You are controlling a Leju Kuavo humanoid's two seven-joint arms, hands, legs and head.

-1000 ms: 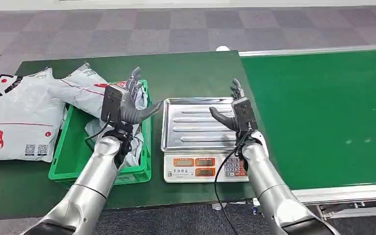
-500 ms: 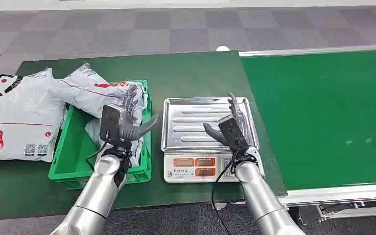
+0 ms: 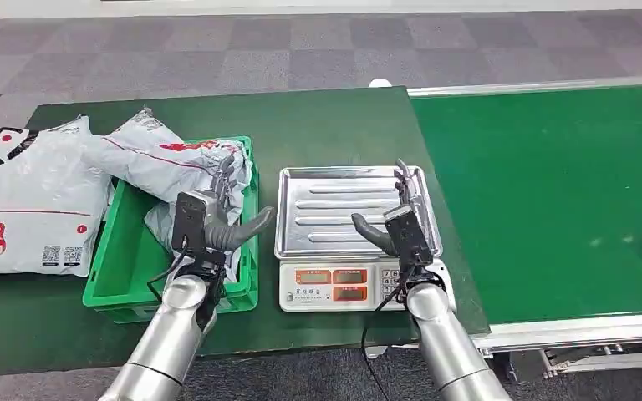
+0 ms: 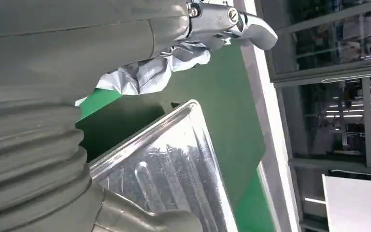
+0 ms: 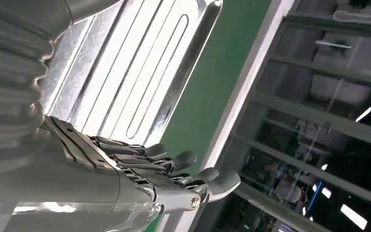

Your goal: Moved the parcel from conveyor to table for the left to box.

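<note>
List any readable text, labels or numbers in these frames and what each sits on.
None can be read as it stands.
Large grey parcel on the table: QR codes, red and black graphics, print too small.
Grey parcel across the green crate: red marking, unreadable.
Scale front: orange display windows and keypad, digits blurred.
Steel tray: no text.

table (image 3: 326, 125) dark green | conveyor (image 3: 552, 192) brighter green, silver edge rail | box (image 3: 117, 267) bright green | parcels (image 3: 25, 200) grey-white, red and black print, QR codes | scale (image 3: 334, 286) white body, orange displays, ribbed silver tray (image 3: 334, 209) | floor (image 3: 217, 50) grey-purple checked carpet | arms silver, fingers (image 3: 227, 171) dark grey
</note>
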